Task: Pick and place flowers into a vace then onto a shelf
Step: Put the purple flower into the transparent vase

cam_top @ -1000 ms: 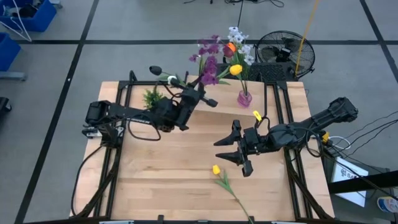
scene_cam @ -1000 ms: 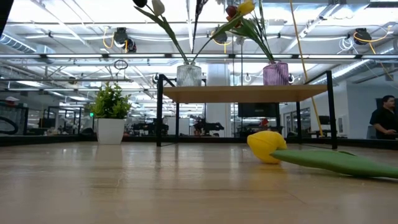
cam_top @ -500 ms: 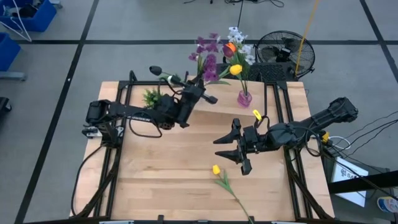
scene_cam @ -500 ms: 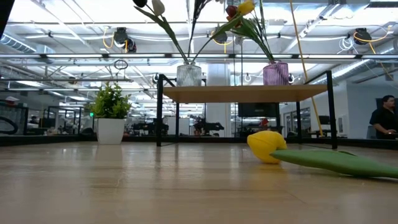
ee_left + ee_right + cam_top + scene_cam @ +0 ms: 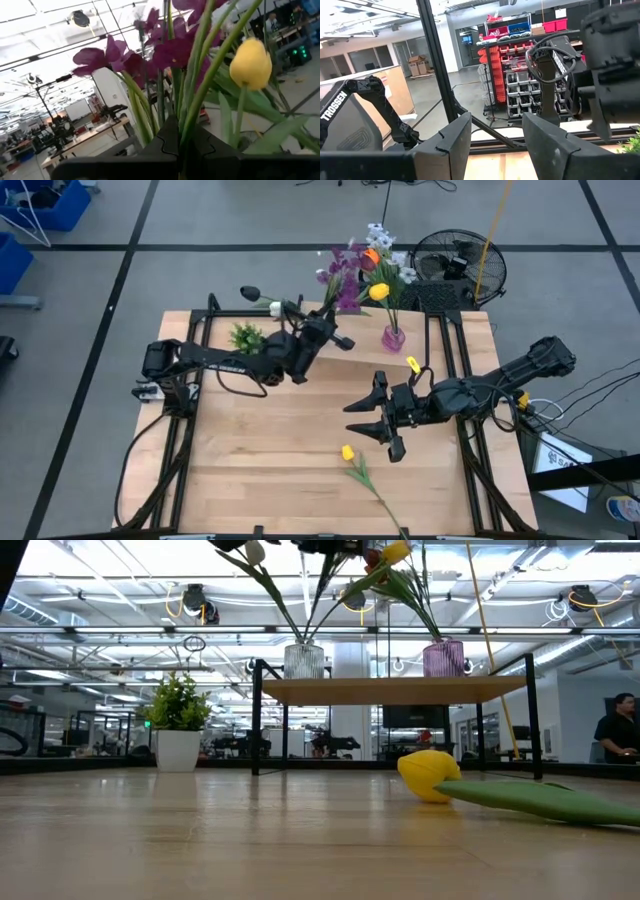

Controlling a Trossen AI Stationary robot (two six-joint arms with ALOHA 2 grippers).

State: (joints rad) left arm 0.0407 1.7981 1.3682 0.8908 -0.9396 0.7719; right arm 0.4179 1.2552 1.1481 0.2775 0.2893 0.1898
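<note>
My left gripper [image 5: 329,331] is shut on a bunch of purple flowers [image 5: 343,272] over the clear vase [image 5: 304,660] on the shelf [image 5: 400,690]. In the low view their green stems [image 5: 320,602] slant down into that vase's mouth, beside a white and a dark bloom. A pink vase [image 5: 393,338] with yellow, orange and white flowers stands on the shelf farther right. A yellow tulip [image 5: 348,452] lies flat on the table. My right gripper [image 5: 384,427] hangs open just beyond it, with nothing between its fingers. My left gripper pinches several green stems of the purple flowers [image 5: 181,131] together between its two fingers, partway down below the heads. The fingers come roughly level from the table's left and lie across the stems. The bunch stands nearly upright, heads above the fingers.
A small potted plant [image 5: 245,337] stands on the table at the shelf's left end. A fan [image 5: 455,265] and a yellow pole stand beyond the far right corner. A person [image 5: 620,730] shows far off in the room. Bare wood lies in front of the shelf.
My left gripper has moved toward the table's right edge and sunk a little with the purple flowers, uncovering the potted plant. The stems now show more plainly above the clear vase in the low view, and the gripper's dark underside has come into that picture's top.
</note>
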